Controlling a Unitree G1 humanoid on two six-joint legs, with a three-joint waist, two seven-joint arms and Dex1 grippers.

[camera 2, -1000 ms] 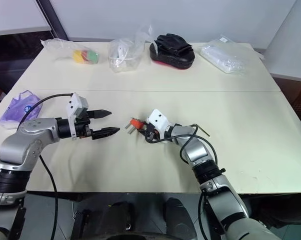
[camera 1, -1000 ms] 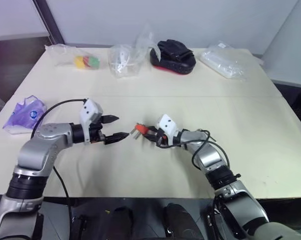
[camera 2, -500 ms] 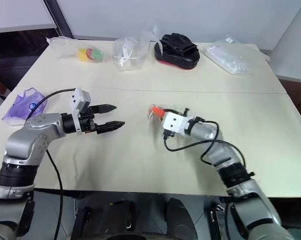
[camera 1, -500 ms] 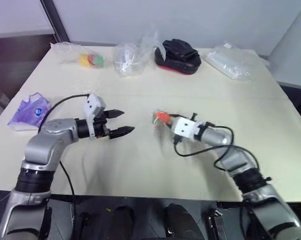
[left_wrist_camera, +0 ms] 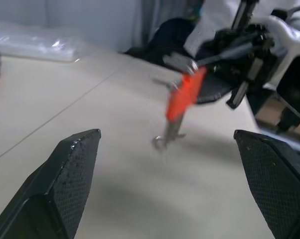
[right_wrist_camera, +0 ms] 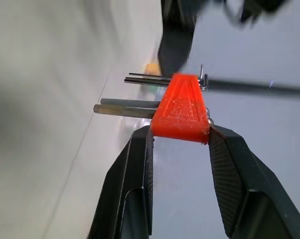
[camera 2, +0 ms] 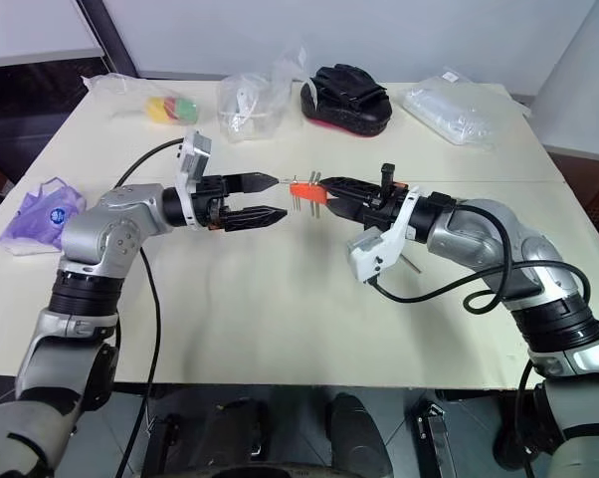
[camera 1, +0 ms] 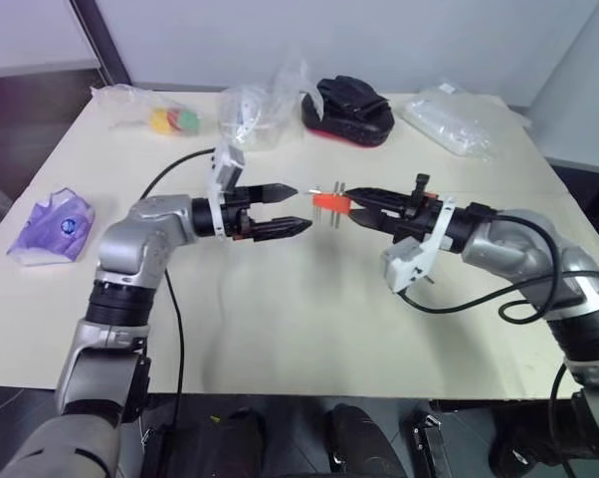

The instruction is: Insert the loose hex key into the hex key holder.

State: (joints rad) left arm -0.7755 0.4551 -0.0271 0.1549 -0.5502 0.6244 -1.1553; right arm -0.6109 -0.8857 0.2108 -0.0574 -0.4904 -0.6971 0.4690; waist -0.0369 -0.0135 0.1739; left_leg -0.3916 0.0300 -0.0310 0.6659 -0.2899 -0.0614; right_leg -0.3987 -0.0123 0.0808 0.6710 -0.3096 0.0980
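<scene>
A: Both arms are up over the table [camera 1: 280, 329], tips facing each other. The right gripper [camera 1: 357, 203] has the red holder [camera 1: 325, 201] pinched between its two black fingers, up in the air above the tabletop.

B: And from the right wrist you see it well: the red block [right_wrist_camera: 180, 108] sits squeezed between both fingers [right_wrist_camera: 140, 164], one flank against each, with thin metal keys poking out sideways from it.

A: The left gripper [camera 1: 292, 208] is spread wide with nothing in it. Its two fingers point at the holder, just beside it, not touching.

B: The left wrist view agrees, the red block [left_wrist_camera: 184, 94] hangs between the two spread fingertips [left_wrist_camera: 70, 164], further out, with the right gripper's dark body behind it.

A: Where's the loose key?

B: There's a thin dark rod [camera 2: 409, 262] lying on the table under the right forearm, close to the white block on that arm. Too small to make out its bend.

A: Along the far edge, a bag with coloured pieces [camera 1: 172, 120], a crumpled clear bag [camera 1: 248, 118], a black and red mitt [camera 1: 345, 105] and a clear packet [camera 1: 447, 124]. A purple pouch [camera 1: 49, 227] lies on the left side.
</scene>
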